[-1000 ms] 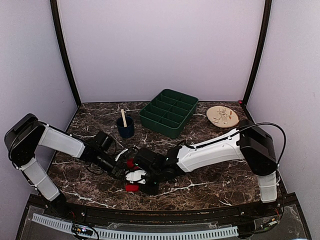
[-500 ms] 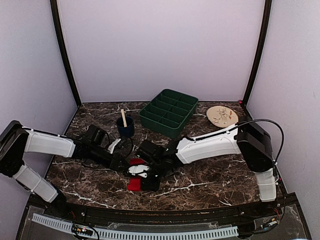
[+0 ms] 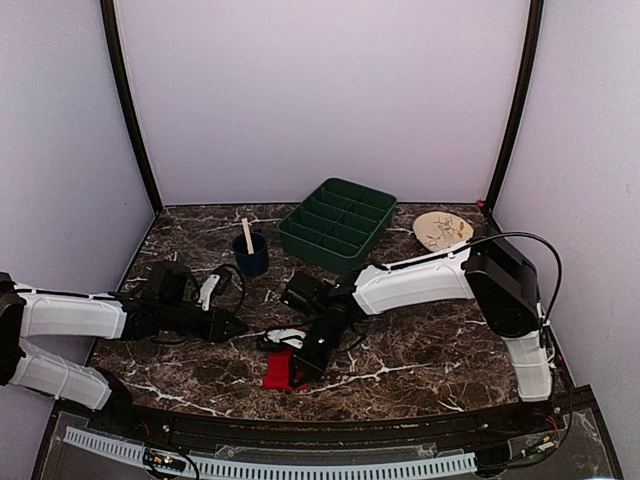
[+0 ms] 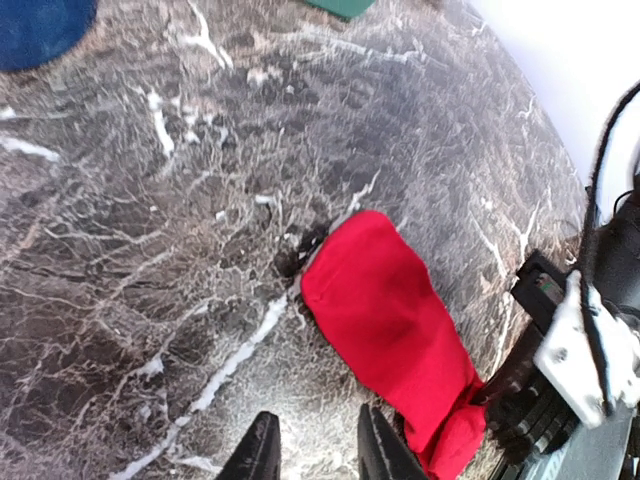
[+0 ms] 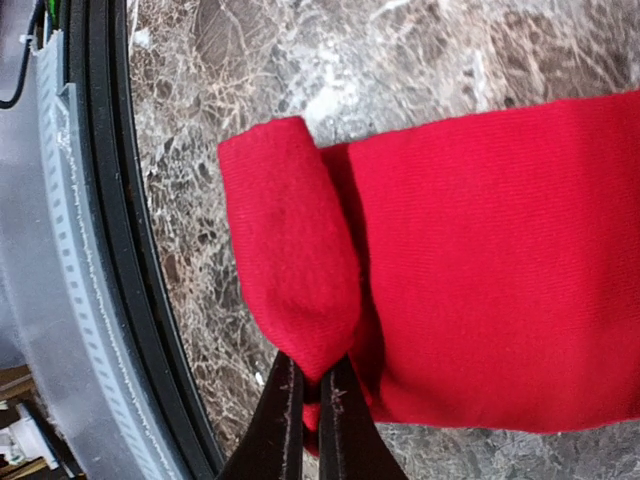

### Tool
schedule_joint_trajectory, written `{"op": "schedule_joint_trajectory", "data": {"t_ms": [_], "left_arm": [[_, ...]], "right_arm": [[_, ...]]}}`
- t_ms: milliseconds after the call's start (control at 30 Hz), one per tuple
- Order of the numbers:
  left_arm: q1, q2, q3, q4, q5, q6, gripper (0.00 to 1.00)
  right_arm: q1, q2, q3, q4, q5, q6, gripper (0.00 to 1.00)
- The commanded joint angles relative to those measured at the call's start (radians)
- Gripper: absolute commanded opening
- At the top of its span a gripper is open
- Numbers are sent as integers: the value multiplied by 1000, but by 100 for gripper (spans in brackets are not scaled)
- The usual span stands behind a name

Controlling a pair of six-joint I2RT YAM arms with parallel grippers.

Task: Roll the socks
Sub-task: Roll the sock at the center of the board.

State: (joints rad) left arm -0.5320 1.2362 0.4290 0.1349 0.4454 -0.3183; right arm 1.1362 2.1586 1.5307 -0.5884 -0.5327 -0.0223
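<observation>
— Where was the red sock (image 5: 480,250) at that moment?

— It lay flat on the marble table (image 3: 420,350), close to the near edge and a little left of the middle. Its nearest end was folded back on the rest of the sock, one layer over the other.

— And the right gripper (image 5: 311,392)?

— It was at that folded end. Its two fingers were pressed together on the fold, with the red cloth pinched between them. In the right wrist view the black rim (image 5: 105,250) of the table ran near the fold.

— Did the left gripper (image 4: 316,432) touch the sock?

— No. It was low over the marble, to the left of the sock and apart from it. Its fingers stood a little apart, and only bare table showed between them. At the far end of the sock there was a small dark shape (image 4: 298,258); I could not tell what it was.

— What stood farther back?

— Behind the left gripper stood a blue cup (image 3: 250,258) with a wooden stick (image 3: 246,235) in it. To the right of the cup, and deeper, was the green compartment tray (image 3: 312,246), well apart from the sock. The round wooden disc (image 3: 432,222) lay beside the tray, near the back right corner.
</observation>
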Motion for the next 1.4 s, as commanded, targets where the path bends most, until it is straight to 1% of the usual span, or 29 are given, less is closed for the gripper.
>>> {"op": "schedule_joint_trajectory", "data": {"t_ms": [0,167,300,533,633,800,967,1367], "left_arm": [[-12,-84,-65,140,-44,-27,27],[-93,-130,-120,225,-53,2,24],[-190,-118,-127,237,-56,65,24],[-299,-107,-134,242,-46,176,25],[-339,-103,-121,221,-44,232,26],[-399,-49,-65,153,6,320,28],[-436,28,2,86,19,399,30],[-459,155,82,37,18,477,34]], "right_arm": [[-40,33,-15,-51,-111,37,0],[-85,64,5,-89,-185,41,0],[-109,90,20,-115,-228,32,0],[-130,126,66,-172,-266,9,0],[-134,137,83,-192,-274,0,0],[-136,149,106,-223,-280,-12,0],[-138,147,111,-234,-283,-20,0],[-138,141,107,-240,-288,-28,0]]}}
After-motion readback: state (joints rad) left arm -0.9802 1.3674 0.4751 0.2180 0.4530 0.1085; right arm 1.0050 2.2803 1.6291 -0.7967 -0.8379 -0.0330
